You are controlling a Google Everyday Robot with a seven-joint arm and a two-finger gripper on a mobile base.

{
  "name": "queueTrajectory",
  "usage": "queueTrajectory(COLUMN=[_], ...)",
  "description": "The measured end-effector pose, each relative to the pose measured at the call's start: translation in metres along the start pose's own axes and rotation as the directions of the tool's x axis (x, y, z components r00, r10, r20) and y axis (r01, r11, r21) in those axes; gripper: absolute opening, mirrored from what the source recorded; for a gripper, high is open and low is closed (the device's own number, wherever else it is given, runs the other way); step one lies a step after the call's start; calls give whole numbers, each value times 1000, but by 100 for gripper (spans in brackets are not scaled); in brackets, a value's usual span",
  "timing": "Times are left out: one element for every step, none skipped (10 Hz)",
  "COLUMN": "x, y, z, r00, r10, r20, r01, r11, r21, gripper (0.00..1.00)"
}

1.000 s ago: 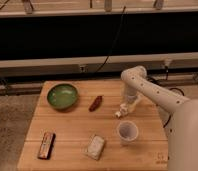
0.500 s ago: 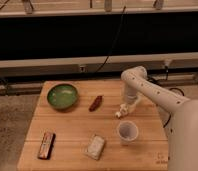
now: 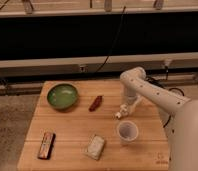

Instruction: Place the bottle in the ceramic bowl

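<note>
Shut hand near cup [image 3: 127, 131]

We see the robot's white arm [image 3: 157, 97] run off the right and bottom edges. Its closed gripper [image 3: 123, 110] hangs low, just behind the clear plastic cup [image 3: 127, 131]. At its tip the white fingers blur together, so we cannot tell the grip.

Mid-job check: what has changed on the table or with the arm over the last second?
Nothing visibly changed. The claw stays shut, low over the table, just behind the clear cup and well right of the ceramic bowl. The bowl, cup, brown item, dark bar and pale packet lie where they were.
</note>
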Motion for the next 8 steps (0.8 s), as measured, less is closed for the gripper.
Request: queueTrajectory(x=[0,0,0,0,0,0,1,1], y=[0,0,0,1,2,2,3,3], z=[0,-1,-1,0,1,1,1,1], r00=[1000,1000,1000,1000,1000,1000,1000,1000], r10=[0,-1,-1,-3,-8,-10,-11,-10], r20=[0,0,1,1,2,2,0,1], r01=[0,1,1,3,8,10,11,10], r11=[1000,1000,1000,1000,1000,1000,1000,1000], r21=[0,-1,-1,-2,1,3,2,1], gripper=[1,1,1,1,1,1,1,1])
